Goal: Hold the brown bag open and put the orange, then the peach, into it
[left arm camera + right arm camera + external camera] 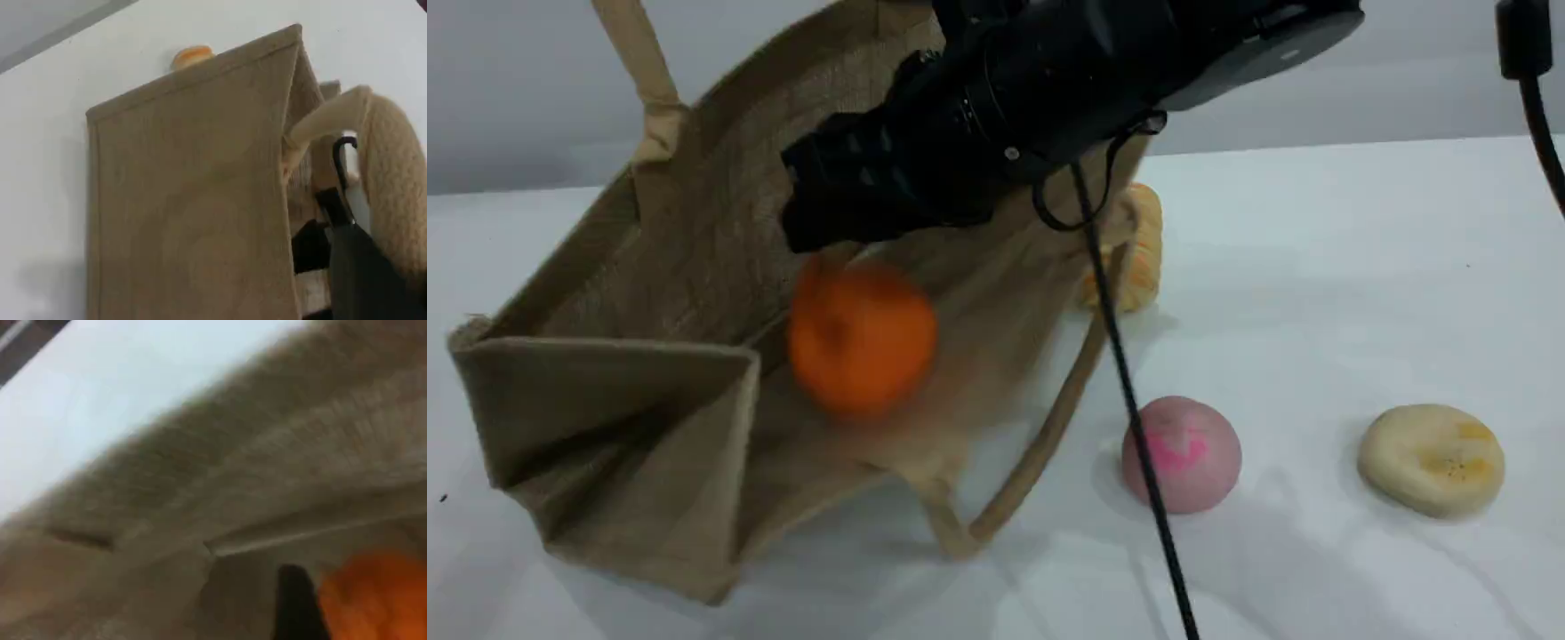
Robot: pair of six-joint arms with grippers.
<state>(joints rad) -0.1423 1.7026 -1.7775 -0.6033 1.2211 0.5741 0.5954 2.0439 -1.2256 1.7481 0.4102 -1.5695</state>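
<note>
Just below your right gripper [836, 240], inside the open mouth of the brown bag [649, 267], you see the orange [861, 336]: bright, rounded, smeared by blur. Those jaws stand apart. Your left gripper [363, 280] is clamped on the bag's raised handle [393, 187].

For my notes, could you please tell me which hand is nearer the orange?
Right. The right hand hangs above the orange at the mouth of the brown bag; the left hand holds its handle up, farther away.

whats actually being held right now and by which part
The left gripper holds the bag up by one rope handle. The orange, blurred just below the right gripper, looks released, not held.
</note>
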